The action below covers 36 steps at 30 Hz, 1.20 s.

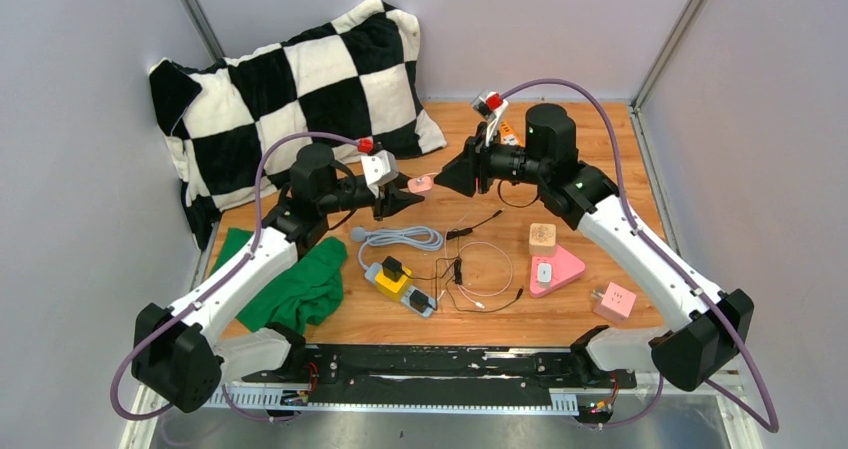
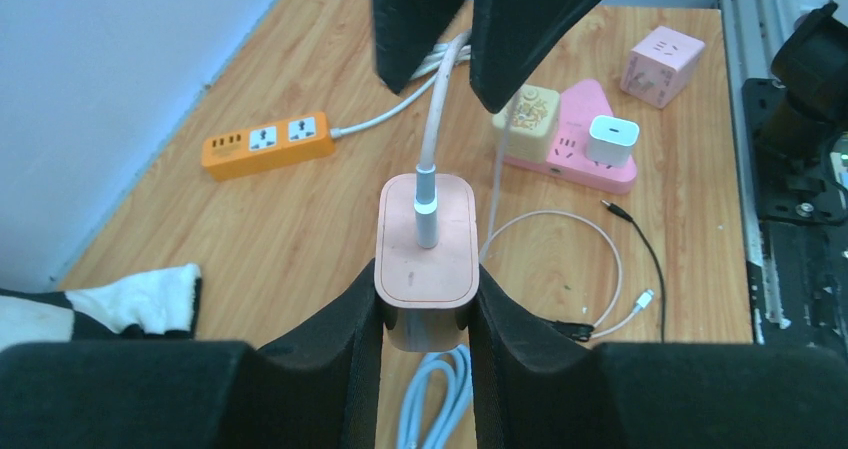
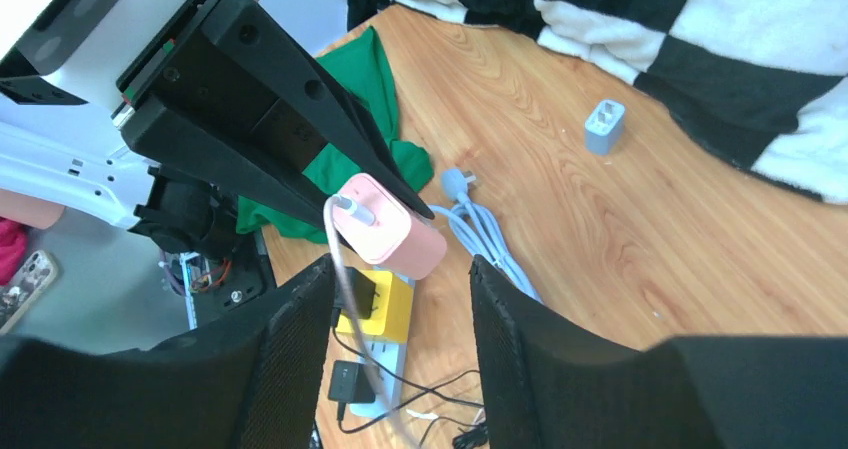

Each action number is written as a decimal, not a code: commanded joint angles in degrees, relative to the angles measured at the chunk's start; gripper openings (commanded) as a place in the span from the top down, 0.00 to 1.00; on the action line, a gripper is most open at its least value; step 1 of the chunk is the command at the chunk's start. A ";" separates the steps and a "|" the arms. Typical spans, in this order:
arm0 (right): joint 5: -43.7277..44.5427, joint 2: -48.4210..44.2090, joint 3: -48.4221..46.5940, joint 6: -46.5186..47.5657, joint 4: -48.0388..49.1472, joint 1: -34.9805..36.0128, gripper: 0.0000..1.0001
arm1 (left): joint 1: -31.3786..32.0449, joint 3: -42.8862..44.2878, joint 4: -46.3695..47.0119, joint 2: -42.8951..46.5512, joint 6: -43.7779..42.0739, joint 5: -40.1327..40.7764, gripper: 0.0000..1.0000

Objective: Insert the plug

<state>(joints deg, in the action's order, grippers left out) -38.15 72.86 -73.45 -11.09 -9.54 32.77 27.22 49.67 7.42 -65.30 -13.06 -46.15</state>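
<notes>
My left gripper (image 2: 425, 319) is shut on a pink charger block (image 2: 425, 259) and holds it above the table. A white cable plug (image 2: 427, 209) sits in the block's face, and its cable (image 2: 440, 109) runs up between the fingers of my right gripper. My right gripper (image 3: 400, 319) is open and faces the block (image 3: 390, 229) a short way off. The cable (image 3: 335, 239) hangs beside its left finger. In the top view the block (image 1: 423, 182) hangs between the left gripper (image 1: 405, 194) and the right gripper (image 1: 450, 176).
A yellow and grey power strip (image 1: 400, 284) with black adapters lies below, beside loose cables and a coiled blue-grey cord (image 1: 405, 237). An orange strip (image 2: 265, 141), pink triangular strip (image 2: 590, 139), pink cube (image 2: 657, 64), green cloth (image 1: 300, 284) and checkered pillow (image 1: 300, 89) are also in view.
</notes>
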 commanded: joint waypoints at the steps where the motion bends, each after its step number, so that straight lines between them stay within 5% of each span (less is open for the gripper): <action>1: 1.48 0.05 -3.51 9.47 -7.13 -0.33 0.40 | 0.46 -2.60 1.45 2.42 4.10 -0.88 0.89; 8: -0.41 3.51 -7.56 19.45 -10.68 2.55 0.33 | 0.46 -4.31 1.43 3.66 6.37 -1.23 0.89; 16: 2.22 8.12 -11.59 33.09 -18.80 9.39 0.38 | 0.46 -5.11 1.41 4.36 7.90 -3.50 0.92; 21: 5.14 11.31 -14.29 35.72 -21.99 10.95 0.51 | 0.46 -6.43 1.37 4.61 7.12 -4.36 0.92; 30: 7.45 16.72 -18.71 41.80 -30.81 14.26 0.55 | 0.46 -7.57 0.43 5.10 4.59 -4.94 0.92; 36: 7.58 17.38 -20.00 42.23 -31.81 14.77 0.99 | 0.46 -8.03 -0.36 6.09 4.23 -3.57 0.82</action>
<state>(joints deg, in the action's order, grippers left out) -32.49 89.21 -91.64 30.28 -39.90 46.46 27.14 41.63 5.10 -61.41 -8.16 -49.19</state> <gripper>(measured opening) 0.188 0.314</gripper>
